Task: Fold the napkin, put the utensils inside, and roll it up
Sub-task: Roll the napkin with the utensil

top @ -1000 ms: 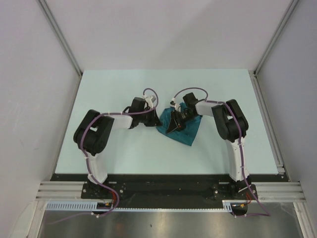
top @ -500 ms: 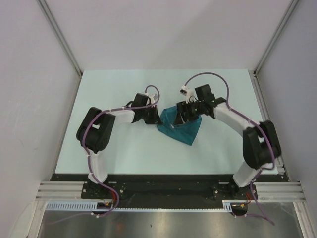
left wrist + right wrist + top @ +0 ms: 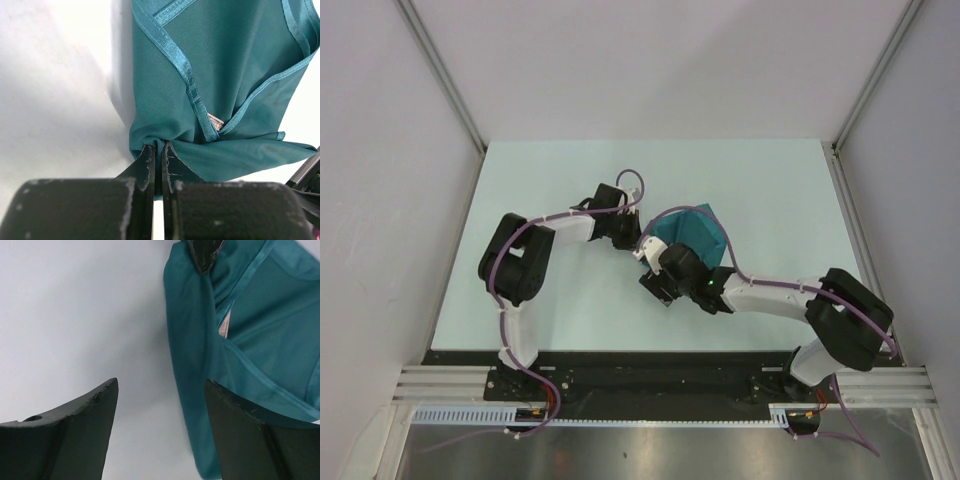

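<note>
1. The left arm [image 3: 565, 228] was reached out toward 1 o'clock from its base. The left hand [image 3: 628, 230] was set at the 9 o'clock edge of the napkin [image 3: 692, 235].
2. In the left wrist view the left hand [image 3: 158, 150] was seen clamped on a bunched corner of the napkin [image 3: 225, 75], its fingers almost touching with cloth pinched between them.
3. The right arm [image 3: 770, 295] was laid low across the tabletop [image 3: 540, 180], stretched toward 9 o'clock. The right hand [image 3: 658, 272] was placed at about 7 o'clock of the napkin.
4. The right hand [image 3: 160, 385] was held wide apart with nothing gripped. Bare tabletop was seen between its fingers, and the napkin [image 3: 260, 330] lay along its 3 o'clock finger.
5. The teal napkin was found folded near the middle of the tabletop, its hemmed edges overlapping in layers.
6. A small pale object [image 3: 215, 121] was seen peeking out of the fold, but it could not be identified.
7. The tabletop was enclosed by white walls [image 3: 650, 60] at 9, 12 and 3 o'clock.
</note>
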Motion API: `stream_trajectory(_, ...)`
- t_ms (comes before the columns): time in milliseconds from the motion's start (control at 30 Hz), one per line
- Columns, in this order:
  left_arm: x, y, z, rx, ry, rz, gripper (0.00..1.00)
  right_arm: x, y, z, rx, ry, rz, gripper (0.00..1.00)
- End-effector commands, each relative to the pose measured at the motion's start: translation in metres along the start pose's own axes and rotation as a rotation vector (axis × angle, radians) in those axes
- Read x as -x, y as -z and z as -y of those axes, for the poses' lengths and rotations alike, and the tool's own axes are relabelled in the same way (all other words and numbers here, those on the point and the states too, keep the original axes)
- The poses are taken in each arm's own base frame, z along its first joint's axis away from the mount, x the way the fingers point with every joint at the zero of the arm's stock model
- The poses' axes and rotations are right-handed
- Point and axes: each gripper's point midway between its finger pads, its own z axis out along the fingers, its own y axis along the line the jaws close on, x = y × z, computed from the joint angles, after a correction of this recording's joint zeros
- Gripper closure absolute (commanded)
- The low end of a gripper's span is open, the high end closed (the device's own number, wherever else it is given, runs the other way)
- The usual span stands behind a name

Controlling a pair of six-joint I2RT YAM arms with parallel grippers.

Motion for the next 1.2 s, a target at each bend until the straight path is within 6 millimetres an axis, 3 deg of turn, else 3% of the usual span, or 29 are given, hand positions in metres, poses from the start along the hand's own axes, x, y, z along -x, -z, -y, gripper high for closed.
stream_trajectory(0, -0.009, -0.001, -0.013, 0.068, 0.007, -0.041, 1.00, 0.027, -0.011, 0.027, -0.211, 0.091, 0.085, 0.26)
stream_trajectory(233, -0.007, 0.002, -0.010, 0.069, 0.002, -0.044, 1.00, 0.010, -0.035, 0.030, -0.251, 0.164, 0.019, 0.32)
stream_trajectory(500, -0.003, 0.004, -0.007, 0.060, -0.005, -0.041, 1.00, -0.009, -0.051, 0.052, -0.338, 0.159, -0.053, 0.42)
stream_trajectory(633, 0.001, 0.005, -0.002, 0.042, -0.009, -0.038, 1.00, -0.007, -0.057, 0.059, -0.329, 0.137, -0.070, 0.47)
stream_trajectory(733, 0.006, 0.006, 0.001, 0.036, -0.014, -0.031, 1.00, -0.012, -0.063, 0.062, -0.285, 0.111, -0.116, 0.49)
stream_trajectory(1033, 0.020, 0.004, 0.010, 0.005, -0.020, -0.021, 1.00, -0.028, -0.067, 0.035, 0.039, -0.039, -0.207, 0.48)
stream_trajectory(1067, 0.020, 0.002, 0.009, 0.006, -0.018, -0.025, 1.00, -0.030, -0.066, 0.039, 0.058, -0.068, -0.223, 0.49)
stream_trajectory(1167, 0.025, 0.001, 0.013, -0.005, -0.022, -0.023, 1.00, -0.044, -0.066, 0.033, 0.168, -0.150, -0.284, 0.55)
